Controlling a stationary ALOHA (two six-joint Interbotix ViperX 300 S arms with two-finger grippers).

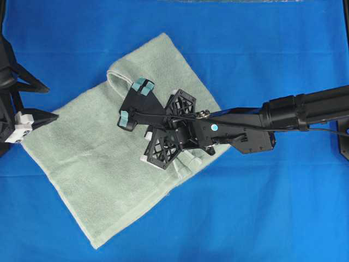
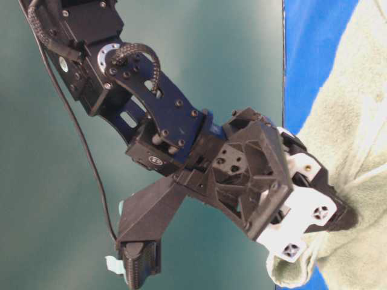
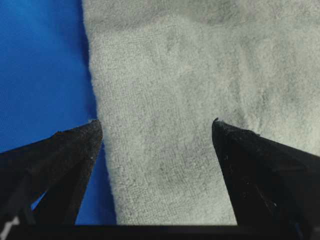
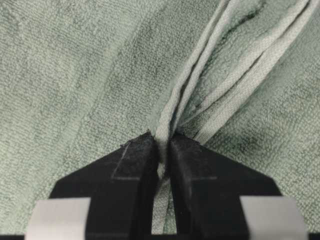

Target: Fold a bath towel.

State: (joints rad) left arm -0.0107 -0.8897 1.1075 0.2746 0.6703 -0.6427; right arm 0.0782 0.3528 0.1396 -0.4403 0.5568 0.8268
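The pale green bath towel point(image 1: 92, 164) lies slanted on the table, with a rolled fold at its far corner point(image 1: 115, 76). My right arm reaches in from the right over the towel's middle. The right gripper point(image 4: 164, 144) points down and is shut on a thin hemmed edge of the towel, with more hems running away beyond the tips. My left gripper point(image 1: 50, 102) stands open at the towel's left corner. In the left wrist view, the left gripper point(image 3: 156, 125) straddles the towel's edge point(image 3: 100, 150), one finger over blue cloth and the other over terry. Nothing is between its fingers.
The bright blue table cloth point(image 1: 262, 49) surrounds the towel on all sides. The right arm's black link point(image 1: 305, 112) stretches across the right half. A dark stand point(image 1: 344, 139) sits at the right edge and the left arm's gripper point(image 1: 5, 60) at the left edge.
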